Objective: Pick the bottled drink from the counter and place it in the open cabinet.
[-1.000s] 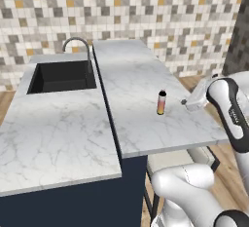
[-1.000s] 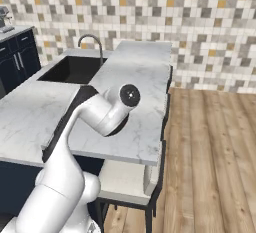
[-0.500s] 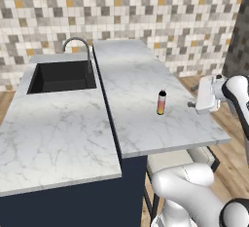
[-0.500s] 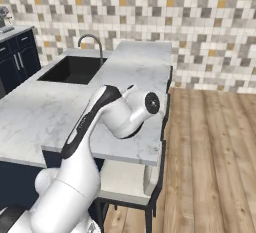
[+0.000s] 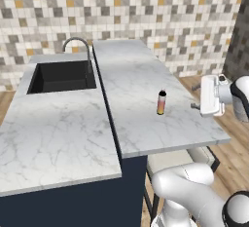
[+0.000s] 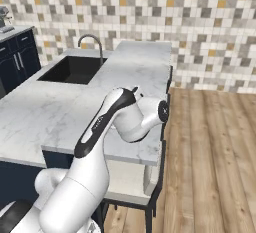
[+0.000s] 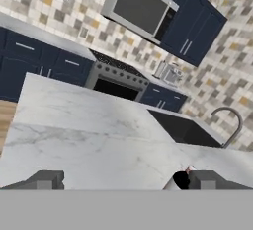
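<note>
The bottle (image 5: 162, 103) is standing upright on the marble table (image 5: 141, 89), toward the slab's near end and roughly midway across its width, with bare marble all around it. It is showing a dark cap, a pale neck and a body shading from pink down to orange-yellow. The gripper (image 5: 194, 97) is hovering just off the table's right edge, beside the bottle at about its height and apart from it, with its jaws standing wide open and holding nothing. In the left base view the white hand is pointing sideways toward the bottle, with a gap of marble lying between them. In the hand view the two dark fingertips (image 7: 47, 179) are rising far apart at the bottom, and the bottle's dark cap (image 7: 182, 178) is peeking up just inside the right one, so the bottle is lying off to one side of the gap, not centred in it. In the right base view the arm's white elbow is hiding the bottle. To the table's left, the adjoining marble top is carrying a black sink (image 5: 62, 76) with a curved silver tap (image 5: 78, 46) at its back corner. Behind everything a mosaic tile wall (image 5: 121, 7) is running across, and wooden floor (image 6: 210, 147) is lying to the right of the table.
</note>
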Motion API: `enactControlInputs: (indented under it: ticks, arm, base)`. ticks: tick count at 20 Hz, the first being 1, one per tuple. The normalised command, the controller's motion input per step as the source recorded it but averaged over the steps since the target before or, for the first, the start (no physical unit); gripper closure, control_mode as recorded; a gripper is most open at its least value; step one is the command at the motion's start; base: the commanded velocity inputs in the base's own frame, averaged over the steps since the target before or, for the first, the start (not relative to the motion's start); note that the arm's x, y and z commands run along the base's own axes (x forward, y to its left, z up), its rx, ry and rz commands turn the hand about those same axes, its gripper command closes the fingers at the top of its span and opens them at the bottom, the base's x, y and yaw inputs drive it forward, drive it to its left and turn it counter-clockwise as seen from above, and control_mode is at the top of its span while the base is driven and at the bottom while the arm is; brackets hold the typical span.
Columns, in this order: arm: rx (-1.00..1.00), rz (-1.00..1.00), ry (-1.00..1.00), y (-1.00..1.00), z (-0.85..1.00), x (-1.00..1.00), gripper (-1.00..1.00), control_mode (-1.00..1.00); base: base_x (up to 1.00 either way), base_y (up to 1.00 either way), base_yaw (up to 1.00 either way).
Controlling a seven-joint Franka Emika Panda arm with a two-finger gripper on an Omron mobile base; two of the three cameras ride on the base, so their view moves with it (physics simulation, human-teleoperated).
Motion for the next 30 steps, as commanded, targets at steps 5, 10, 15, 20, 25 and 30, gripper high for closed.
enactControlInputs:
  ticks: [5,10,15,20,25,30]
  arm:
    - [0.0,0.0,-0.07,0.0,-0.14,0.0,-1.0,-1.0]
    - [0.02,0.0,0.01,0.0,0.0,0.1,-1.0,-1.0]
    - [0.03,0.0,0.02,0.0,-0.02,0.21,-1.0,-1.0]
    - [0.03,0.0,0.0,0.0,-0.11,0.19,-1.0,-1.0]
    - [0.01,0.0,0.0,0.0,-0.1,0.14,-1.0,-1.0]
    - [0.0,0.0,0.0,0.0,-0.17,0.11,-1.0,-1.0]
  base:
    - [0.0,0.0,0.0]
    - [0.0,0.0,0.0]
    - [0.0,0.0,0.0]
    - [0.0,0.0,0.0]
    - [0.0,0.0,0.0]
    - [0.0,0.0,0.0]
